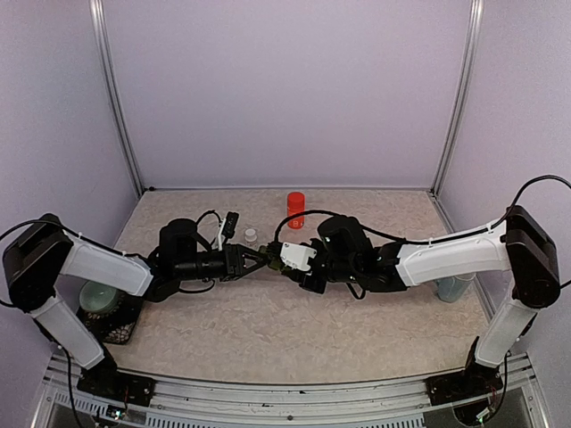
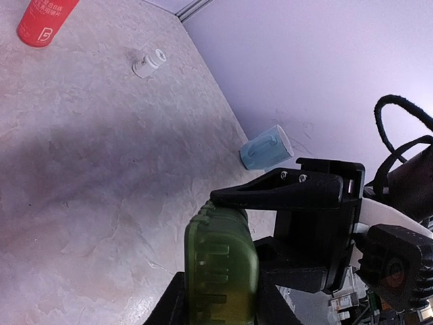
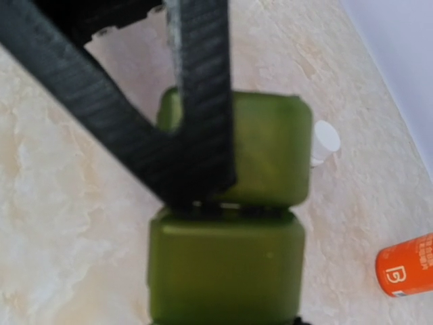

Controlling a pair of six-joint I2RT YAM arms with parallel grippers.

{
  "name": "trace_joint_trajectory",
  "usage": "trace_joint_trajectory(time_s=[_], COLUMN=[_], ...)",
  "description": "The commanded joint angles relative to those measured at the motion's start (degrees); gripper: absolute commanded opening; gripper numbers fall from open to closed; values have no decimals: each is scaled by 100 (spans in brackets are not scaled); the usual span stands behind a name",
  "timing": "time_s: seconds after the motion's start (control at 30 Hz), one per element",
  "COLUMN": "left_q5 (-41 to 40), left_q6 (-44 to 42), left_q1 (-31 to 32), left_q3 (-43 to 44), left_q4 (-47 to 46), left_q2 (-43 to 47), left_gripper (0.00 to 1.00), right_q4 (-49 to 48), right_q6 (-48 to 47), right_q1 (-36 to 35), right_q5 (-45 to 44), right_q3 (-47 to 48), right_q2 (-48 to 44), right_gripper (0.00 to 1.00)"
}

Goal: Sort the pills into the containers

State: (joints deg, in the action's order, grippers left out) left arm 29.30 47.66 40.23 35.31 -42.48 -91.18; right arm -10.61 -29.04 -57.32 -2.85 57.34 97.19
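one strip of containers [image 2: 220,261] is seen, with two of its square compartments counted in the right wrist view. two grippers are counted, as are one orange-red bottle [image 1: 295,209], one small white vial [image 1: 251,235], one pale blue mug [image 2: 267,147] and one pale round object [image 1: 96,297] on a dark base.

the lids of the visible compartments are closed, so what is inside them cannot be told. the inside of the mug is not shown either.

the containers are made of dark green, slightly translucent plastic with rounded corners. ribbed ridges are seen on one end, and a yellowish tint shows through.

the strip is held above the bench [image 1: 268,330], just in front of the bottle, between the two arms. the left gripper [image 1: 254,259] is closing on both sides of the strip's near end. the right gripper [image 1: 275,253] is pinched on the other end, with one finger laid across a lid.

the vial is found on the bench near the bottle, slightly left and in front of it. the mug is placed well to the right of the bottle. the round object is set far to its left.
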Motion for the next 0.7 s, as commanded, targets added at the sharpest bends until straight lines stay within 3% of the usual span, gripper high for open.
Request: trace_joint_trajectory(time_s=[0.0, 0.07, 0.17, 0.27, 0.47, 0.67], left_q5=[33, 0, -69, 14, 285, 595], left_q6=[-415, -651, -1131, -1635, -2882, -3894], left_q1=[89, 106, 117, 128, 249, 446], left_q3=[175, 193, 169, 80, -225, -409], left_q4=[146, 235, 398, 414, 496, 969], left_q2=[96, 133, 288, 557, 1202, 1718], left_gripper=[26, 25, 24, 23, 24, 23], right_q4=[-92, 3, 284, 610, 1458, 2077], right_q6=[0, 103, 368, 643, 1346, 1836], right_q1=[-92, -94, -92, -84, 157, 443], right_q5=[29, 133, 409, 838, 2449, 3506], right_q3=[-93, -64, 47, 165, 446, 633], right_q2=[-235, -311, -456, -654, -911, -1280], right_gripper=[23, 31, 59, 77, 81, 80])
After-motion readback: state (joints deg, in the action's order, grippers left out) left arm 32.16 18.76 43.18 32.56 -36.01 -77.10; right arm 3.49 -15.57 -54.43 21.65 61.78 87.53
